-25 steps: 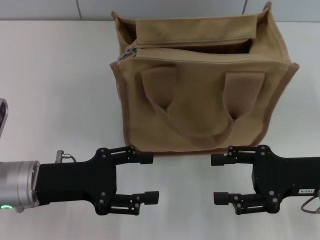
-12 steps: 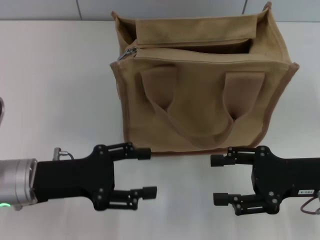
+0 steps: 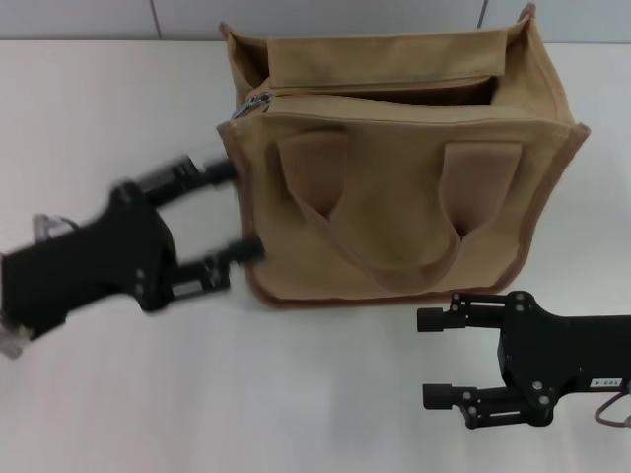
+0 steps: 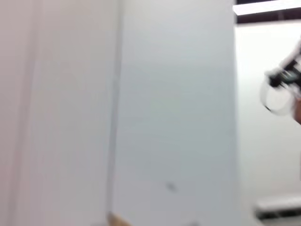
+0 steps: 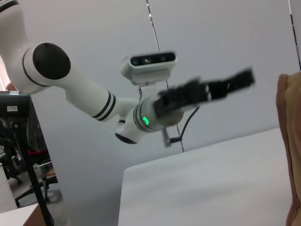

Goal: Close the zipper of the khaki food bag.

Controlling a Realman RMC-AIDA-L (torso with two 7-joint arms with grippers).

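The khaki food bag (image 3: 394, 168) stands upright at the back middle of the white table, its two handles hanging down its front. Its zipper (image 3: 375, 94) runs along the top and gapes open toward the right, with the silver pull (image 3: 255, 103) at the left end. My left gripper (image 3: 229, 210) is open, blurred with motion, its fingertips at the bag's left side edge. The right wrist view also shows the left gripper (image 5: 235, 82) and a strip of the bag (image 5: 289, 141). My right gripper (image 3: 432, 359) is open, low on the table in front of the bag's right half.
The white table (image 3: 108, 118) stretches out to the left of the bag and in front of it. A grey wall (image 3: 325, 15) rises right behind the bag. The left wrist view shows mostly wall panels.
My left gripper has swung up and back from the table's front to the bag's left side. The right gripper has stayed where it was. The bag has not moved.
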